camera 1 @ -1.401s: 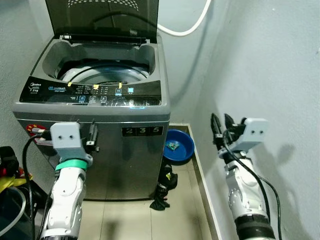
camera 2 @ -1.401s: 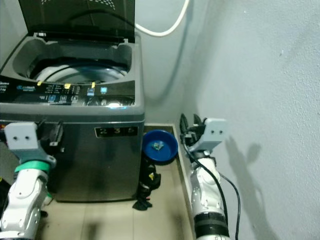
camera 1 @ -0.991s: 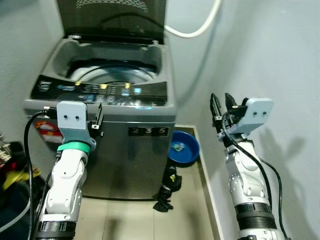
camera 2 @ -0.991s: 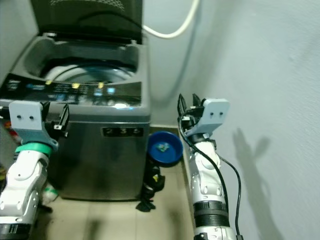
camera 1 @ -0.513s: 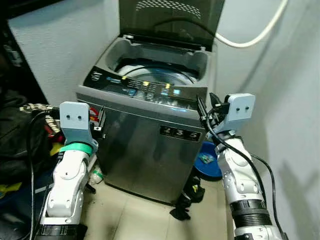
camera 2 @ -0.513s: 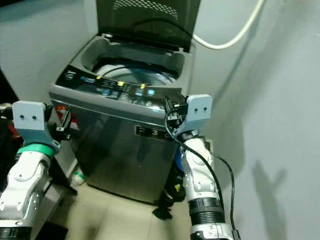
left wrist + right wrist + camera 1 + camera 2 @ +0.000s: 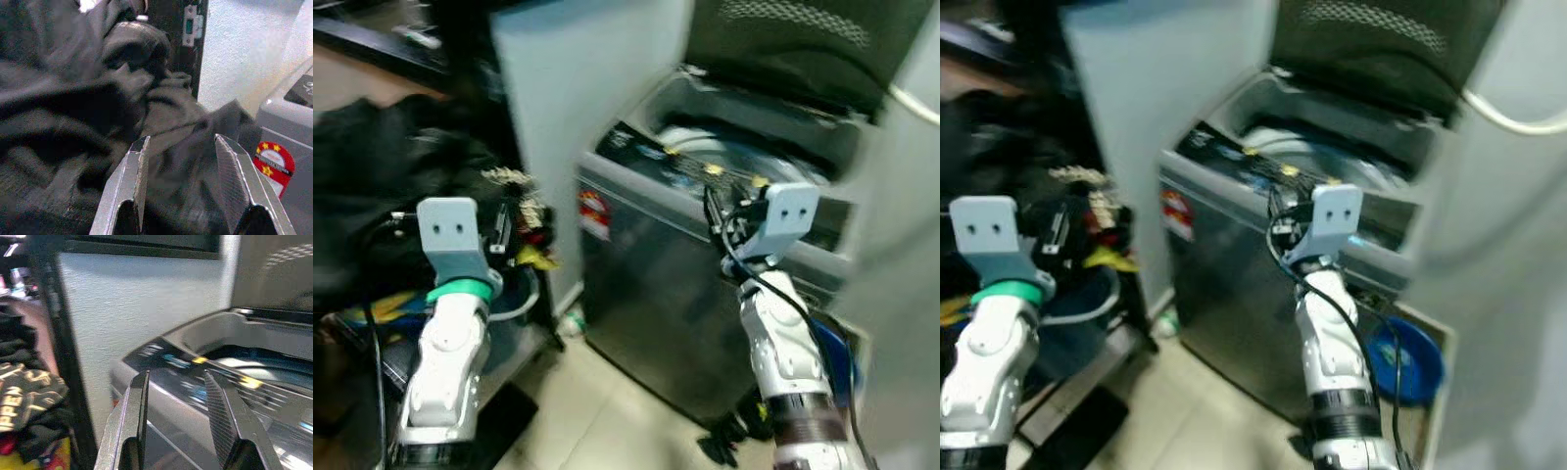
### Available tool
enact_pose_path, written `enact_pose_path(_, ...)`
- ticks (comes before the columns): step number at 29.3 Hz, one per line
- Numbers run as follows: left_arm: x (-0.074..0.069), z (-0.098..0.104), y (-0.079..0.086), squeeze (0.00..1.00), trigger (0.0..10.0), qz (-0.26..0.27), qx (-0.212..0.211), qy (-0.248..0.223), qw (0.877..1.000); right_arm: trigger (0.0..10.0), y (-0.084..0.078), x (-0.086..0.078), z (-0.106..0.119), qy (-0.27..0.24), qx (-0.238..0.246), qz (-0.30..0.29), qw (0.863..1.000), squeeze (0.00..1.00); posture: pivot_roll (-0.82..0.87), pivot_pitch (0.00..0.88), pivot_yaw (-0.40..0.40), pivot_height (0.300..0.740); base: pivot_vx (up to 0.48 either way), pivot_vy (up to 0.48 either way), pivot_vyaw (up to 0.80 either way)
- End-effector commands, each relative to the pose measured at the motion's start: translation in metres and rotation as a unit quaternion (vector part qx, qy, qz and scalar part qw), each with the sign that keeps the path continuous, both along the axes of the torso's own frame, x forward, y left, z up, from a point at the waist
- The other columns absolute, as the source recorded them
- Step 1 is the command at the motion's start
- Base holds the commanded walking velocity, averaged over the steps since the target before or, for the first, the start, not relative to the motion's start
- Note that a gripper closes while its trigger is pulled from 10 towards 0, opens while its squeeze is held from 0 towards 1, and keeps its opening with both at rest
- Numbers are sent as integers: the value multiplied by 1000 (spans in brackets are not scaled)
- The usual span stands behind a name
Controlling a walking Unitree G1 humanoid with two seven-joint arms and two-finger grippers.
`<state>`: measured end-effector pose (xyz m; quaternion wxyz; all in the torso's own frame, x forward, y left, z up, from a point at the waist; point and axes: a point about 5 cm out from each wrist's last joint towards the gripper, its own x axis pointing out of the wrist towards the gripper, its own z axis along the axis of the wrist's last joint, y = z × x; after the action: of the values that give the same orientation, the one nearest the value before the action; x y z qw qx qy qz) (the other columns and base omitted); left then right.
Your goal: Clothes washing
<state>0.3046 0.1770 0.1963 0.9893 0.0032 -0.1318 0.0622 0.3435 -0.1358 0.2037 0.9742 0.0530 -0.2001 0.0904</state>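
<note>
Both head views are smeared with blur, so small print on the washing machine (image 7: 705,264) cannot be read and the heap of dark clothes (image 7: 73,112) at the robot's left shows only as soft, crumpled folds. The machine is a grey, boxy top-loader with smooth metal sides, its dark lid (image 7: 1381,49) raised and cut off at the top. It stands on a pale tiled floor (image 7: 597,421) against a rough light wall (image 7: 137,303). The left claw (image 7: 183,181) hangs just before the clothes, fingers apart. The right claw (image 7: 176,416), fingers apart too, is raised before the machine's control panel (image 7: 195,372). A blue basin (image 7: 1410,362) sits half hidden beside the machine.
</note>
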Motion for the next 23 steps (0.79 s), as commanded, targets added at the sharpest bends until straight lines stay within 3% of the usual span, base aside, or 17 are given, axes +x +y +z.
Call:
enact_pose_path(1, 0, -5, 3, 0, 10000, 18, 0, 14, 1000, 10000, -1, -1, 0, 2, 7, -2, 1000, 0, 60, 5, -9, 740, 0, 0, 800)
enact_pose_path(11, -1, -3, 8, 0, 10000, 54, -3, -1, 999, 10000, 0, 0, -3, 10, 12, -4, 1000, 0, 61, 2, -12, 740, 0, 0, 800)
enact_pose_path(16, -2, -7, 9, 0, 10000, 62, -4, 16, 998, 10000, 1, 0, -3, 14, 18, 0, 1000, 0, 62, 2, -14, 740, 0, 0, 800)
enact_pose_path(17, -1, -10, 8, 0, 10000, 62, -14, 41, 997, 10000, 2, 0, -3, 14, 17, 1, 1000, 0, 63, 0, -19, 740, 0, 0, 800)
enact_pose_path(18, 0, -13, 3, 0, 10000, 8, -17, 77, 997, 10000, 2, 0, -3, 14, 17, 1, 1000, 0, 63, 0, -19, 740, 0, 0, 800)
enact_pose_path(23, 0, -10, 0, 0, 10000, -24, -8, 85, 996, 10000, 2, 0, -3, 15, 18, 2, 1000, 0, 61, 0, -20, 740, 0, 0, 800)
